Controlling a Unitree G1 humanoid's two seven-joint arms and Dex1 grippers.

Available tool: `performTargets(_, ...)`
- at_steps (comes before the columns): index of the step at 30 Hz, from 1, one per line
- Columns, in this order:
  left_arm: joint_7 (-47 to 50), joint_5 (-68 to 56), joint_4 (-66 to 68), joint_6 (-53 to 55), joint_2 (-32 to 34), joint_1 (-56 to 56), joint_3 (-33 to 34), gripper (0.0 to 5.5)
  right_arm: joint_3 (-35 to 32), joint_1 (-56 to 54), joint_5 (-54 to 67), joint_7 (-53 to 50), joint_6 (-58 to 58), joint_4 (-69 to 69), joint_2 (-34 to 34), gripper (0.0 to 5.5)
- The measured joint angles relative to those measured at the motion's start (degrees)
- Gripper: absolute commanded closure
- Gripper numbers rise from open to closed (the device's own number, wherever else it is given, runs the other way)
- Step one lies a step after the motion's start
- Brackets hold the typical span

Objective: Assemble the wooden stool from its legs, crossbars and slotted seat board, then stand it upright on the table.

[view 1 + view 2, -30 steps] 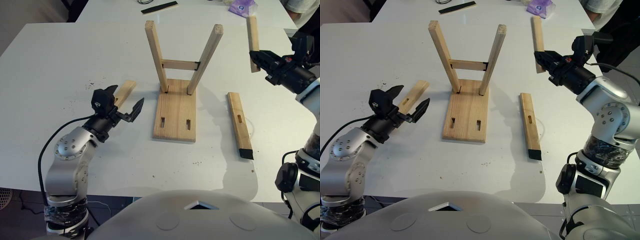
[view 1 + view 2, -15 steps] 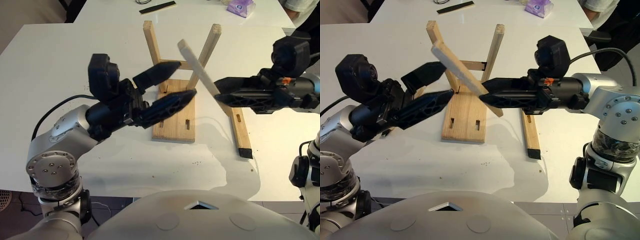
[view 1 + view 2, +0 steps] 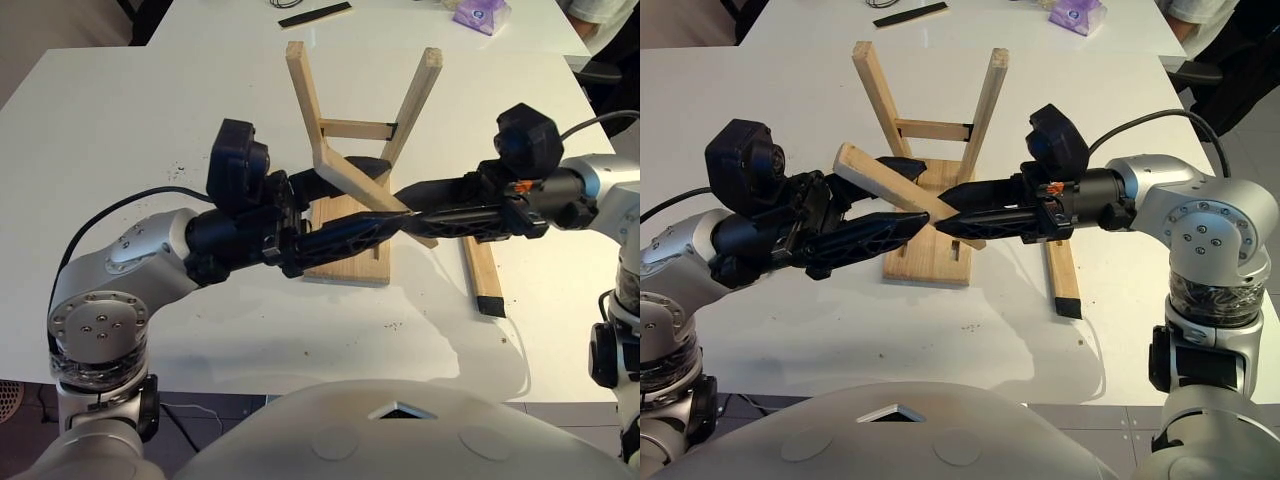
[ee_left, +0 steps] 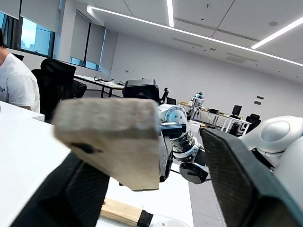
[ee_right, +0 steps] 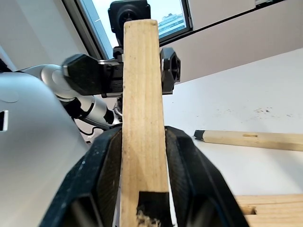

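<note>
Over the white counter [image 3: 120,120], a crossbar [image 3: 890,185] has been lifted above the seat board [image 3: 910,255], clenched in the right pincer [image 3: 955,212]. Its end is now straddled by the released left pincer [image 3: 912,190], so a handover is likely.

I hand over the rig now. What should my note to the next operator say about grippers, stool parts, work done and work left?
Right gripper: shut on a loose crossbar, held in the air over the seat board.
Left gripper: open, fingers around the loose crossbar's free end.
Done: two standing legs with a crossbar sit in the board.
Left: fit the loose crossbar and the two lying legs beside the board, then stand the stool upright.
</note>
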Motion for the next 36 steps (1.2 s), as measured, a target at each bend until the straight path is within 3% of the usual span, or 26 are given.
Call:
performTargets(8, -2.0, 5.2, 0.9, -1.3, 0.7, 1.4, -1.1, 4.21, 2.1, 0.9, -2.7, 1.8, -3.7, 0.2, -1.7, 4.2)
performTargets(15, -3.2, 7.7, 1.8, -2.5, 0.6, 1.9, -2.2, 4.21, 3.2, 1.8, -5.3, 2.1, -6.6, -0.4, -1.8, 4.2)
performTargets(16, -3.2, 7.8, 2.1, -2.5, 0.5, 1.9, -2.3, 4.21, 3.3, 2.1, -5.7, 1.9, -7.3, -0.5, -1.8, 3.83)
performTargets(20, -3.0, 9.1, 3.0, -2.5, 0.1, 1.1, -2.7, 4.21, 5.2, 2.6, -8.5, -1.5, -8.5, -1.8, -1.3, 3.21)
performTargets(23, -4.1, 10.1, 3.5, -2.6, 0.6, 1.1, -2.3, 4.21, 5.6, 3.9, -9.9, -1.9, -8.8, -2.4, -1.8, 3.14)
performTargets(26, -7.8, 14.0, 4.4, -2.6, 4.9, 2.3, -0.6, 4.21, 5.5, 5.8, -11.6, -1.6, -9.8, -2.4, -3.4, 3.14)
performTargets(30, -15.7, 20.9, 8.9, -3.2, 13.5, 6.6, 6.4, 4.21, 4.2, 9.3, -13.2, -2.9, -11.9, -2.5, -4.4, 3.14)
performTargets(36, -24.4, 34.1, 24.5, -10.0, 21.4, 5.9, 13.2, 4.21, 2.6, 14.6, -15.7, -7.7, -14.9, -4.4, -3.5, 3.14)
